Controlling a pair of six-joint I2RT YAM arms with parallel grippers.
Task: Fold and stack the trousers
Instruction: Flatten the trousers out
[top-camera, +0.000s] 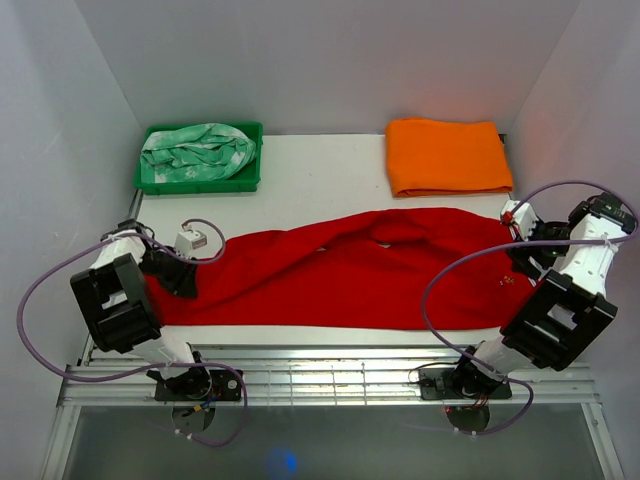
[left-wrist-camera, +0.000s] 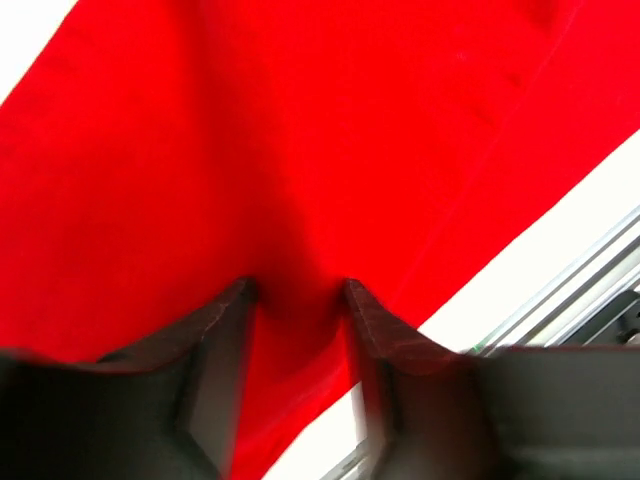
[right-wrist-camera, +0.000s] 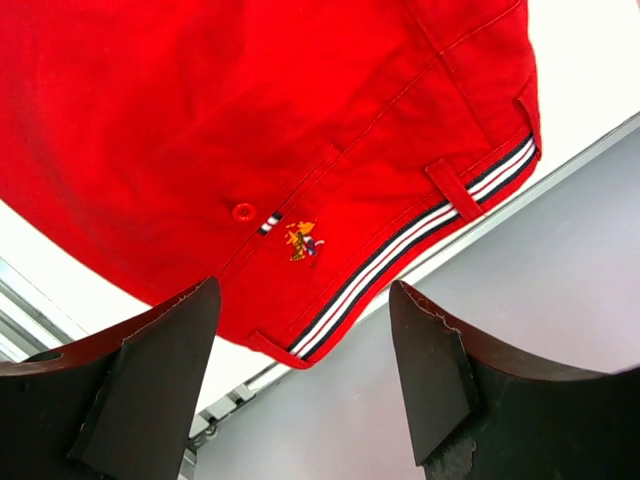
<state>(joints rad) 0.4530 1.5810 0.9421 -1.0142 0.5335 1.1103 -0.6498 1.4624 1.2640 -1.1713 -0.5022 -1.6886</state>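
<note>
The trousers (top-camera: 340, 275) lie stretched along the near edge of the table (top-camera: 320, 165), waistband at my right. My left gripper (left-wrist-camera: 297, 290) sits down on their other end, red cloth between its parted fingers; I cannot tell whether it pinches. My right gripper (right-wrist-camera: 303, 290) hangs spread wide above the waistband, holding nothing

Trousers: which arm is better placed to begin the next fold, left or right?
Left, probably. The left gripper straddles the trousers near the leg end, cloth between its fingers; the right gripper hangs open over the waistband, holding nothing.
</note>
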